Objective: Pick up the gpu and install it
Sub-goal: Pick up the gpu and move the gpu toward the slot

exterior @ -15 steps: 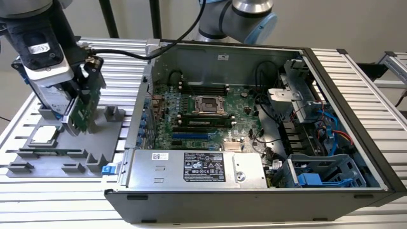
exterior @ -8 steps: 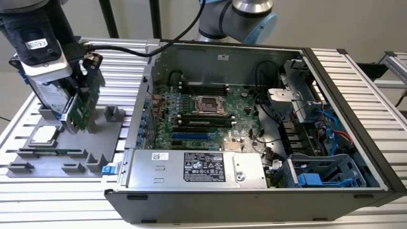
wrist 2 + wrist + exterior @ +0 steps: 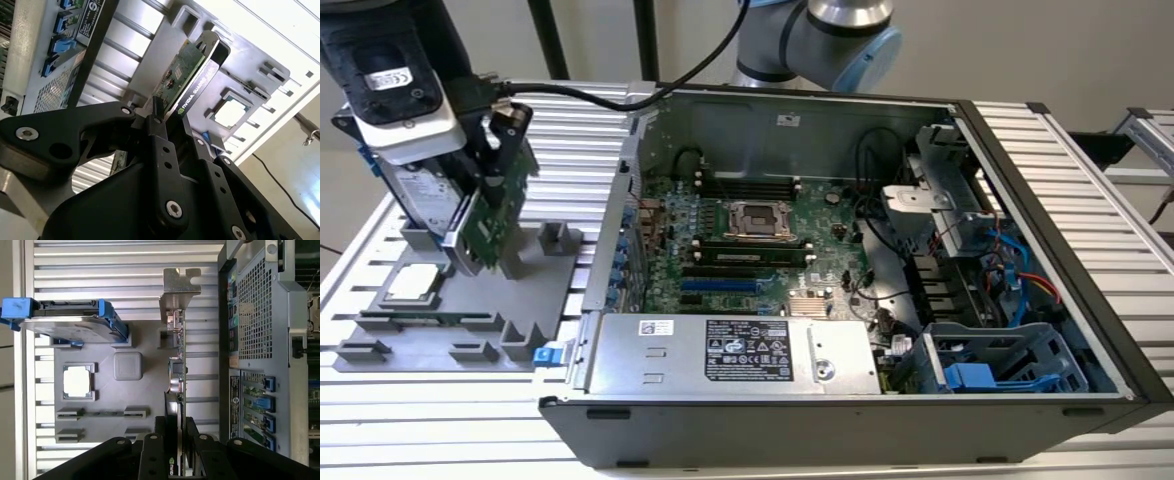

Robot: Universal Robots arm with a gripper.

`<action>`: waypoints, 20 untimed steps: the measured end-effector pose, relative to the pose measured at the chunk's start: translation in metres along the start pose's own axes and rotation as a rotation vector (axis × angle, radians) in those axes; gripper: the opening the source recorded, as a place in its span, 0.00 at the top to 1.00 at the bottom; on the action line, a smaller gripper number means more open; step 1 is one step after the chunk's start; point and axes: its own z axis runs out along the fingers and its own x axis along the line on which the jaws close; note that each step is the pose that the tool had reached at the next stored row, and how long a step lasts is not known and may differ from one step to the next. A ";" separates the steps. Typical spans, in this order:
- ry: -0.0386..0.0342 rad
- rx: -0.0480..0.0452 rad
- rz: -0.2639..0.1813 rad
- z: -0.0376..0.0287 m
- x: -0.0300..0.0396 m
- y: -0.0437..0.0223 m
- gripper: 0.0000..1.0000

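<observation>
Your claw [image 3: 175,427] is clamped on the gpu's [image 3: 178,365] upper edge. The gpu stands upright over the grey stand [image 3: 100,390], so I judge you're in the pick-up step, with install not yet done. Any move calls for keeping it edge-on, clear of the stand's posts. In the exterior view the open case [image 3: 720,130] sits at 3 o'clock of the gpu, on a ribbed metal table [image 3: 1067,160]. A pale wall [image 3: 987,50] lies behind.
</observation>
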 end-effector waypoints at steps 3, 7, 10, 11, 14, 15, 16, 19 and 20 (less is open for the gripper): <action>0.0000 0.0001 0.000 -0.0031 0.0000 0.0002 1.00; -0.0001 -0.0001 0.000 -0.0072 -0.0001 0.0005 1.00; -0.0001 0.0000 0.000 -0.0115 -0.0002 0.0008 1.00; 0.0000 0.0001 0.000 -0.0130 -0.0002 0.0009 1.00; 0.0000 0.0000 0.000 -0.0169 -0.0002 0.0012 1.00; 0.0001 0.0001 0.000 -0.0183 -0.0002 0.0013 1.00; 0.0000 0.0000 0.000 -0.0196 -0.0002 0.0014 1.00; 0.0000 0.0000 0.000 -0.0239 -0.0003 0.0017 1.00; -0.0001 0.0000 0.000 -0.0255 -0.0003 0.0018 1.00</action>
